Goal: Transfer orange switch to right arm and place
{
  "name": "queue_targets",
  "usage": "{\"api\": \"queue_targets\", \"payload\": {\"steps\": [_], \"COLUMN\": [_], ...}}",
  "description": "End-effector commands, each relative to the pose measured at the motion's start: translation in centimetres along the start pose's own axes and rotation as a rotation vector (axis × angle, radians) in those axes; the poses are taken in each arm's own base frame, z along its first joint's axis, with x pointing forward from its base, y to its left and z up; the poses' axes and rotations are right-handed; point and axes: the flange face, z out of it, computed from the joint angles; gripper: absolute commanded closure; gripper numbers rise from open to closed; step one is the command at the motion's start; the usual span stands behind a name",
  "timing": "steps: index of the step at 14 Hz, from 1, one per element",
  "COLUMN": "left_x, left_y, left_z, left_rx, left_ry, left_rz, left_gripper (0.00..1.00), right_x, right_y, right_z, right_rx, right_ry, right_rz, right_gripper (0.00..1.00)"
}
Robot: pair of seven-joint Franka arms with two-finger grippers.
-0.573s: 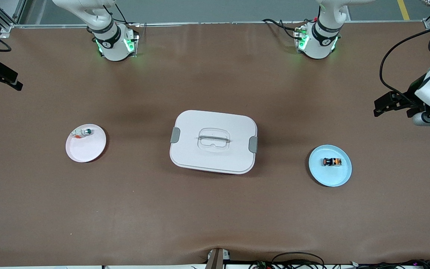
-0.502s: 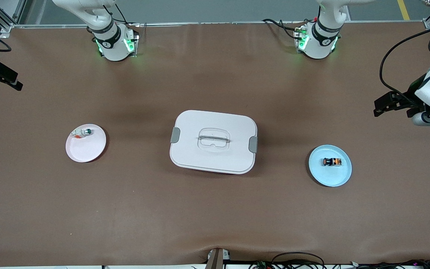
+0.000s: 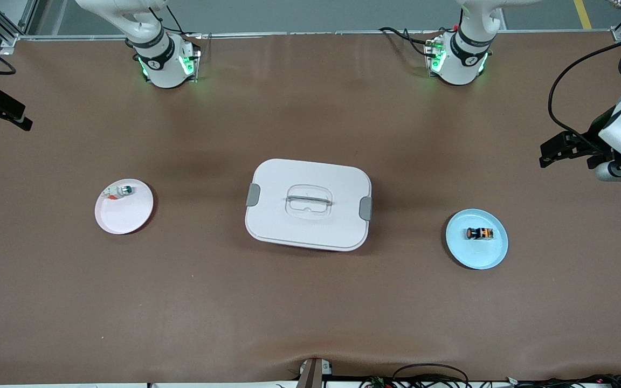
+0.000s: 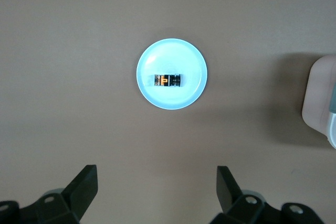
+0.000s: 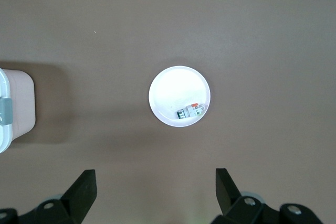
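Both white Franka arms wait raised, wrists pointing straight down. The left arm's black two-finger hand (image 4: pixel 157 192) hangs with fingers spread wide, empty. The right arm's black hand (image 5: pixel 156 192) likewise hangs spread wide, empty.

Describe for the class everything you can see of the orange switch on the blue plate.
The orange switch is a tiny stubby cylinder with a black body, orange bands and a round orange end. It lies on its side near the middle of the blue plate, toward the left arm's end of the table. Only the plate touches it; no gripper is near it. The left wrist view shows it from above.
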Motion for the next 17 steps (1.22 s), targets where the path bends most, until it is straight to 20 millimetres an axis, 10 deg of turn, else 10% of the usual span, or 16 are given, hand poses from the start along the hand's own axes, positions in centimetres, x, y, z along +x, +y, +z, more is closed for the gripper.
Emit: {"api": "queue_targets", "payload": {"steps": [1,8,17], "left_x": [-0.4,2.1,4.9], "left_y": [0.5,0.0,0.0], "left_z": [-0.5,6.3,18.8], "left_rx": [0.004,0.000,-0.010], "left_ry": [-0.025,-0.141,-0.070], "left_rz": [-0.001,-0.018,0.006], "left_gripper": [0.00,0.00,0.00], "right_x": [-0.5,-0.2,2.2], "right_y": [0.2,0.2,0.2], "right_z": [-0.4,-1.9,1.8], "right_rx": [-0.015,-0.013,-0.066], "right_ry": [0.010,0.037,-0.026], "right_rz": [-0.005,0.006,-0.008], "right_gripper": [0.00,0.00,0.00]}}
